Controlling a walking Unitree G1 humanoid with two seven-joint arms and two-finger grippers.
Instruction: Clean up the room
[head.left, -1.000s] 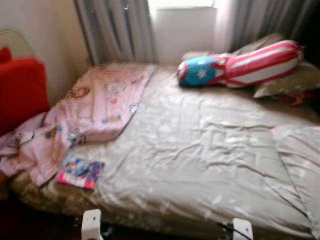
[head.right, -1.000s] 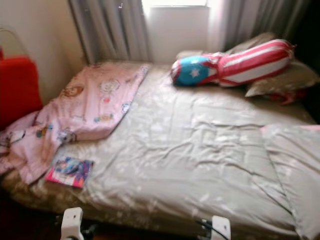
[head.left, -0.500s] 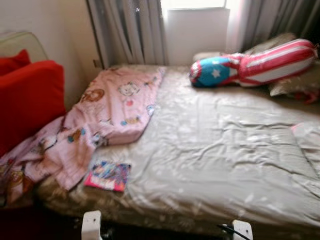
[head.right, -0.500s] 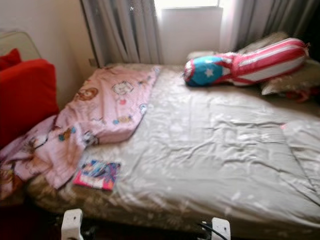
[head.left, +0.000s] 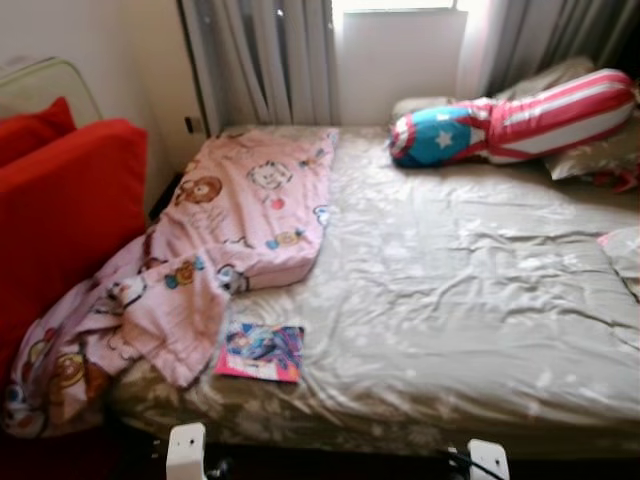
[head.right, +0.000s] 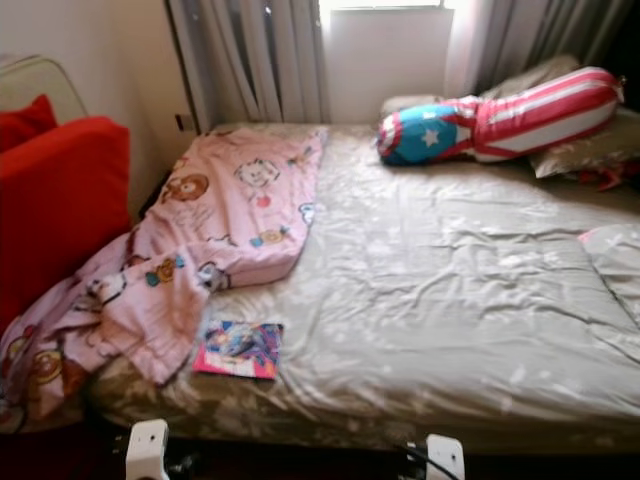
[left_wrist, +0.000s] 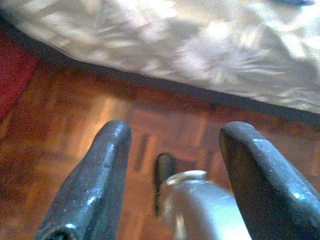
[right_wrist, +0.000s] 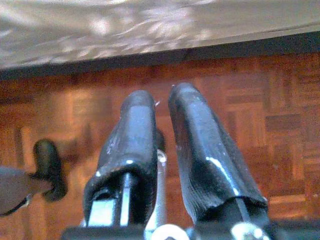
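Note:
A bed (head.left: 470, 300) with a crumpled grey-beige sheet lies before me. A pink cartoon-print blanket (head.left: 225, 235) sprawls over its left side and hangs off the near left corner. A small colourful book (head.left: 261, 352) lies on the sheet near the front edge, beside the blanket. A red, white and blue star bolster (head.left: 510, 118) rests at the head by a grey pillow (head.left: 590, 158). My left gripper (left_wrist: 175, 145) hangs open above the wooden floor. My right gripper (right_wrist: 161, 107) hangs slightly open over the parquet, holding nothing.
A red cushion or sofa back (head.left: 60, 215) stands at the left, close to the bed's corner. Grey curtains (head.left: 265, 60) and a bright window are behind the bed. Another pillow edge (head.left: 625, 250) shows at the right. Wooden parquet floor (right_wrist: 260, 100) runs along the bed's front.
The whole view has shifted right in the picture, so the camera has turned or stepped left. More of the red cushion and the hanging blanket is now seen. The things on the bed have not moved.

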